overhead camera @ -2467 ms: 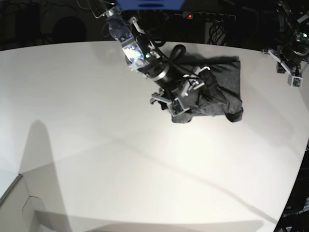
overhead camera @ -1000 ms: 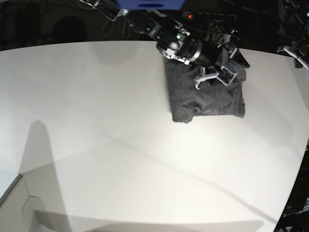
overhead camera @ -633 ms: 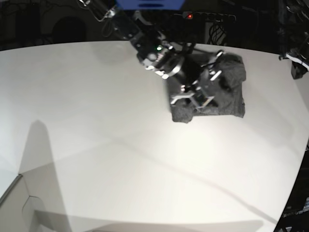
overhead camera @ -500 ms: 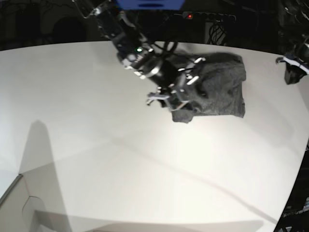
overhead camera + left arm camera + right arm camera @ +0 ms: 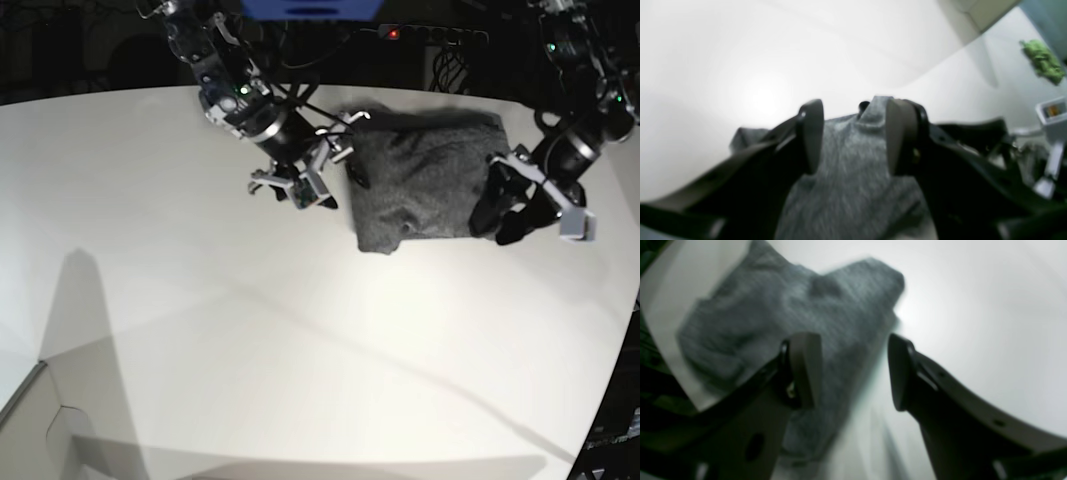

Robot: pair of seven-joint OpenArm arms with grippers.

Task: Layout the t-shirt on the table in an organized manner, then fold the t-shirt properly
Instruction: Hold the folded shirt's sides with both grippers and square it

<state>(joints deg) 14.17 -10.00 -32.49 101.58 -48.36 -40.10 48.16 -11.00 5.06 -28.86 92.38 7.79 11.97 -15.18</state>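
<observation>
Grey t-shirt point(image 5: 430, 180) now sits folded upper right on the surface point(image 5: 200, 330); right gripper point(image 5: 312, 180) backed off open, left gripper point(image 5: 530, 205) arrived, open-jawed.

heathered knit t-shirt point(image 5: 425, 180), smooth white table point(image 5: 250, 330)

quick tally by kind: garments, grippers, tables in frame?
Garments: 1, the t-shirt, folded grey
Grippers: 2, the left gripper and the right gripper, both open
Tables: 1, the table, white
Total: 4
</observation>
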